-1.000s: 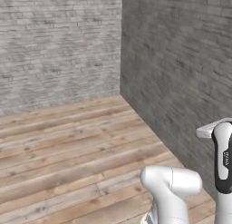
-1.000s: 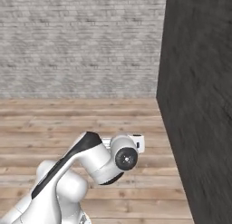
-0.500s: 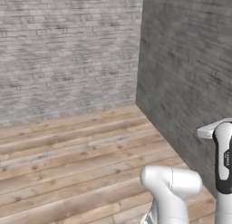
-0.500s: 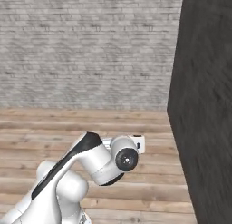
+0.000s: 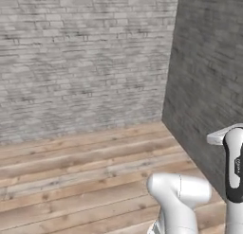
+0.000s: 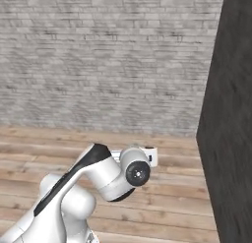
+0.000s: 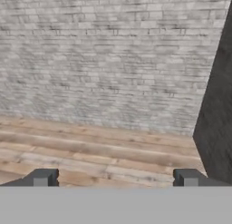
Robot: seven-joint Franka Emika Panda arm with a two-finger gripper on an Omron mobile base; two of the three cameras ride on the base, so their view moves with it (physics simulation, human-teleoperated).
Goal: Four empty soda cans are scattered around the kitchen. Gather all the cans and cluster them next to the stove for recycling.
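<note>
**Search leg: base facing a bare corner, no can in hand**

Nearest: the gripper (image 7: 115, 177), seen in the hand view as two dark finger tips (image 7: 41, 177) standing far apart, jaws wide, nothing between them. In the right base view the arm (image 6: 93, 175) is folded close to the base with the hand pointing forward; its finger ends are hidden behind the wrist there.

Beyond the hand: bare wooden plank floor (image 5: 80, 181), running to the walls.

Farthest: a pale grey brick wall (image 5: 80, 62) straight ahead, meeting a darker brick wall (image 5: 209, 76) on the right at a corner.

Task things: no soda can and no stove appear in any of the three views, so their positions cannot be told from here.

Judged step: looking for cans, not yet collecting; no sign of progress can be read from this spot. The next move calls for the base to turn or drive away from this corner until a counter or can comes into view, keeping clear of the dark wall close on the right.

Writing, brands, labels: none legible anywhere.
</note>
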